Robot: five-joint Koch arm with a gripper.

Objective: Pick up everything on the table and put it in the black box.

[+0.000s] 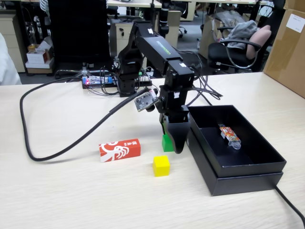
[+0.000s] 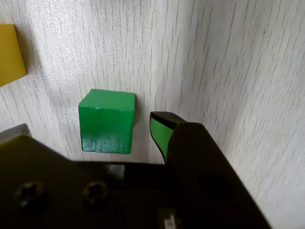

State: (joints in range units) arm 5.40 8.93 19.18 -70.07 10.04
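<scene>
Three things lie on the surface [image 1: 71,200]: a green cube [image 2: 106,121], a yellow cube [image 1: 161,165] and a red carton [image 1: 119,150]. My gripper [image 1: 172,143] is down low at the green cube, with one green-padded finger [image 2: 159,131] just beside it. The cube sits flat on the wood, not held. My gripper looks open, though I see only that one finger clearly. The black box [image 1: 248,169] is close on the right in the fixed view, with a small wrapped packet [image 1: 229,135] inside.
</scene>
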